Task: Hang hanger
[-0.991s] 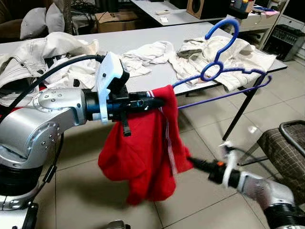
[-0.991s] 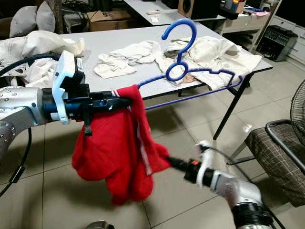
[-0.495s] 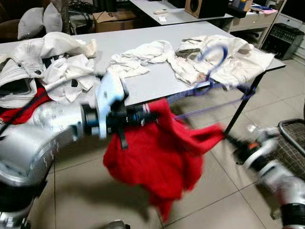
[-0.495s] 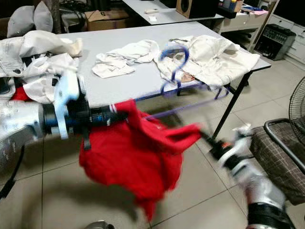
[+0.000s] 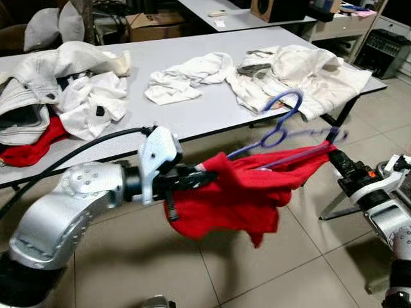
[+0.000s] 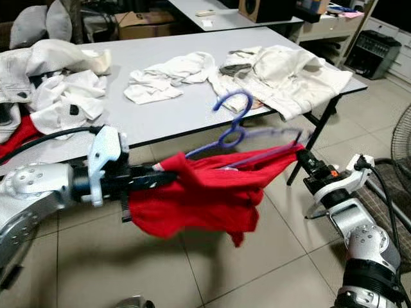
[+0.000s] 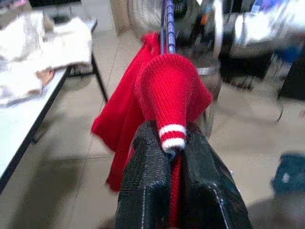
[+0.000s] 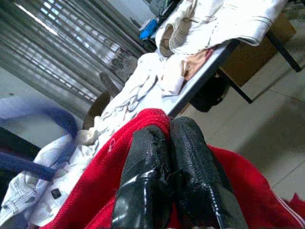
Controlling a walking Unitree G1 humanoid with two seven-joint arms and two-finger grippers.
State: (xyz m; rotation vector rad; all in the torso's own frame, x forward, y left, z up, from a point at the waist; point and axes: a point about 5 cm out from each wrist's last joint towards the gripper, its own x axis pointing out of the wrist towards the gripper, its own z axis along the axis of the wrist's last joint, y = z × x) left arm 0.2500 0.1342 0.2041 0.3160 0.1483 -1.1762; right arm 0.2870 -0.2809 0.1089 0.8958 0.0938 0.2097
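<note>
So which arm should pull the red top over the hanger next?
Probably the right: its pincer pinches the top's loose end by the hanger; the left pincer anchors the other end.

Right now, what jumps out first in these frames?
A red garment stretched in mid-air between both arms, above the tiled floor in front of the grey table: the left gripper pinches its striped cuff, the right gripper clamps the other end. A blue hanger rides on top of it. Pale clothes lie heaped on the table behind.
</note>
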